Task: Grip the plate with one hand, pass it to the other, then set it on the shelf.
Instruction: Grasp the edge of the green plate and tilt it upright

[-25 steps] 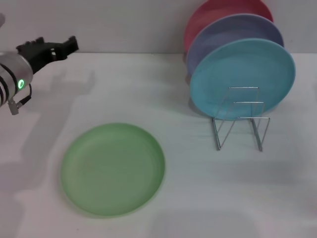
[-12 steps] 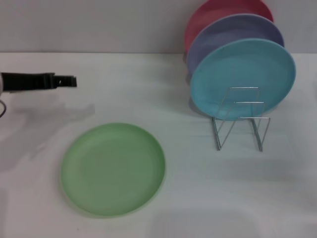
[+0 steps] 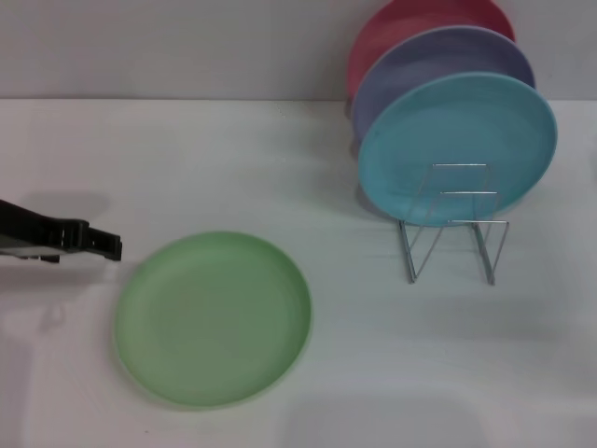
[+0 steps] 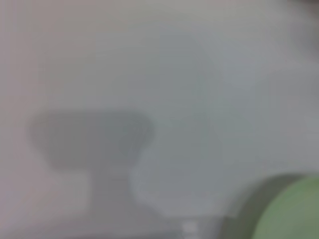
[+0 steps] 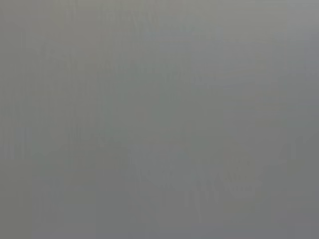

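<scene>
The light-green plate (image 3: 213, 319) lies flat on the white table, front left of centre. My left gripper (image 3: 101, 245) is black and reaches in low from the left edge, its tip just left of the plate's rim and apart from it. The left wrist view shows a part of the plate's rim (image 4: 294, 209) and the gripper's shadow on the table. The silver wire shelf (image 3: 452, 224) stands at the right with free loops at its front. My right gripper is out of view; the right wrist view shows only plain grey.
A light-blue plate (image 3: 457, 149), a lavender plate (image 3: 438, 65) and a pink-red plate (image 3: 410, 23) stand upright in the rack, one behind the other. The white table (image 3: 233, 159) lies bare between the green plate and the rack.
My left gripper has come down from the far left of the table toward the front and now sits low beside the green plate's left rim. The plates and the rack have not moved.
</scene>
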